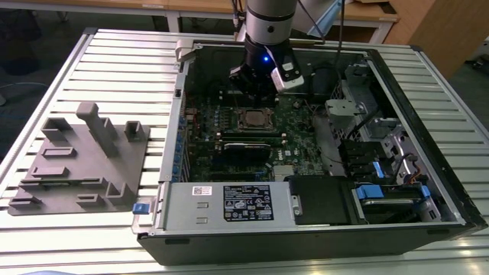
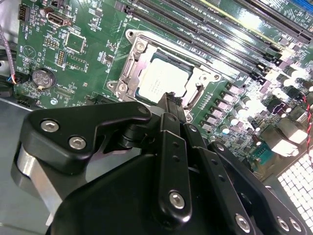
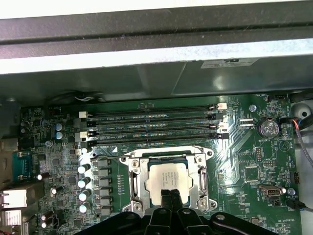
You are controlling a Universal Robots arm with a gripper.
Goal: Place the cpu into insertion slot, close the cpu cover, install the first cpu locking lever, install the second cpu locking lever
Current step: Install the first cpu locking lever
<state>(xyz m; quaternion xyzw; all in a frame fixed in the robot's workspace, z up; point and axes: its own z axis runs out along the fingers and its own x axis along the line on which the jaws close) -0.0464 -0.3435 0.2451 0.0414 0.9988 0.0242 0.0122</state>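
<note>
Finding 1: the cpu (image 3: pixel 167 180) sits flat inside the slot (image 3: pixel 128 160). The cover (image 3: pixel 138 182) lies down over it, its frame bordering the chip on all sides. I judge the chip is seated and the plate is lowered so that the levers can bear on it. Whether either lever is latched, I cannot tell.

Finding 2: in the first wrist view the gripper (image 3: pixel 171 197) hangs just over one edge of the slot, fingers pressed together with nothing between them. I read the closed tips as a single narrow pusher, suited to the small parts at the slot's rim rather than to grasping.

Finding 3: the slot is set in a green motherboard (image 3: pixel 254 171) inside an open case (image 1: pixel 306 249), which lies on a slatted metal table (image 1: pixel 122 63). A grey fixture block (image 1: pixel 77 160) rests on that table outside the case, well apart from the slot. Wooden desks (image 1: pixel 191 8) stand beyond the table.
</note>
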